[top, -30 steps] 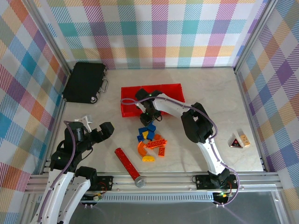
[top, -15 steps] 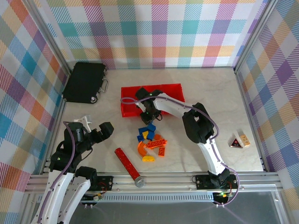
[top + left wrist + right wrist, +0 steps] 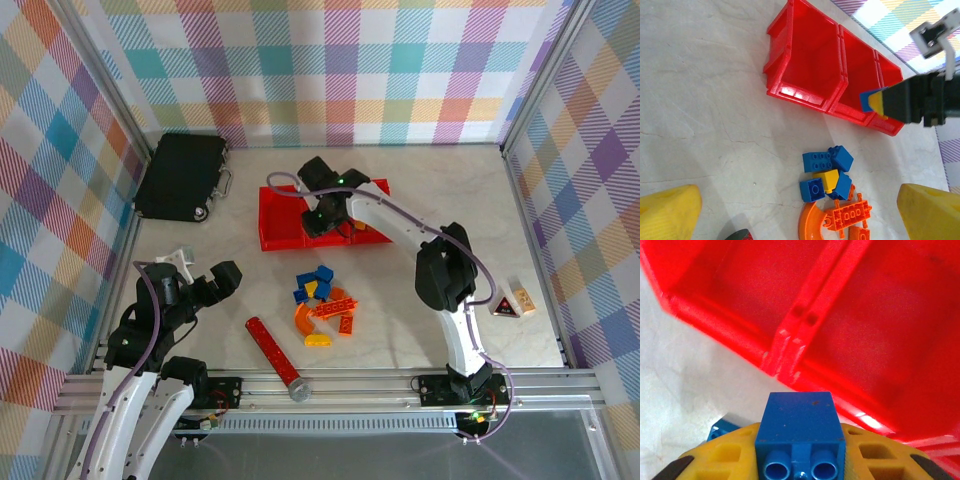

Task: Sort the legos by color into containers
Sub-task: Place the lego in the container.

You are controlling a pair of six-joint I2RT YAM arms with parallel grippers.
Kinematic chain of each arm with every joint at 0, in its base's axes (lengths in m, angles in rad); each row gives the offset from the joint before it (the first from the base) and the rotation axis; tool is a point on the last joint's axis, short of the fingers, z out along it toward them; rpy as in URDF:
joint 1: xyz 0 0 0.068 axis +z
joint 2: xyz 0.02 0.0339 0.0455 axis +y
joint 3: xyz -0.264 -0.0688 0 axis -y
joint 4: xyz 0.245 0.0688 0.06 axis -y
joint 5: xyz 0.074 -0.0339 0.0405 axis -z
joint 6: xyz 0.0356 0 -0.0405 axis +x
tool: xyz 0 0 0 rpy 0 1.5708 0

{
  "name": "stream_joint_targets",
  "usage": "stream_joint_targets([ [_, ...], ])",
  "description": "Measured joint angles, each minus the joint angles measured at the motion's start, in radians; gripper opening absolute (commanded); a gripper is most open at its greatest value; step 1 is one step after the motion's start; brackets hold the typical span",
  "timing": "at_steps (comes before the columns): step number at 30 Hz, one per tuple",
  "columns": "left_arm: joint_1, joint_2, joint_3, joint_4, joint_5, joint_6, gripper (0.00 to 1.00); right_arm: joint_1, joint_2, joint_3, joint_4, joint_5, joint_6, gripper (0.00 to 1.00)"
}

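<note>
Over the front edge of the red bins [image 3: 790, 335], by a divider, our right gripper [image 3: 321, 220] is pinching a blue brick [image 3: 800, 425] — releasing here, we are risking it clipping the wall and bouncing out; our left gripper [image 3: 222, 278] is hanging spread.

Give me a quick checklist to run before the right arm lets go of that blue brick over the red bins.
1. Grip: the blue brick is clamped between the fingers of the right gripper: ok.
2. Right gripper above the containers: ok in the top view.
3. Which bin lies directly under the brick: cannot tell; the right wrist view faces a divider between two bins.
4. Left bin free of other colours: ok, it looks empty.
5. Left gripper out of the way: ok, open at the near left, apart from the bins.
</note>
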Motion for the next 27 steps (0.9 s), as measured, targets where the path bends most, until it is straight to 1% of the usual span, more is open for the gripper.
stream_joint_targets([
  [5,-0.001,-0.008,0.000,-0.001,-0.007,0.000,1.00,-0.035,0.045,0.126,-0.010,0.056,0.028,0.23],
  [8,-0.002,-0.015,0.000,-0.003,-0.010,0.000,1.00,-0.050,0.091,0.167,-0.012,0.066,0.043,0.24],
  [17,-0.004,-0.015,0.000,-0.003,-0.010,0.000,1.00,-0.064,0.201,0.184,-0.032,0.066,0.060,0.26],
  [20,-0.004,-0.015,0.000,-0.003,-0.010,0.000,1.00,-0.064,0.211,0.184,-0.033,0.066,0.063,0.29],
  [25,-0.004,-0.015,0.000,-0.003,-0.010,0.000,1.00,-0.064,0.211,0.184,-0.032,0.069,0.064,0.39],
  [27,-0.004,-0.015,0.000,-0.004,-0.010,0.000,1.00,-0.064,0.211,0.184,-0.032,0.073,0.066,0.41],
])
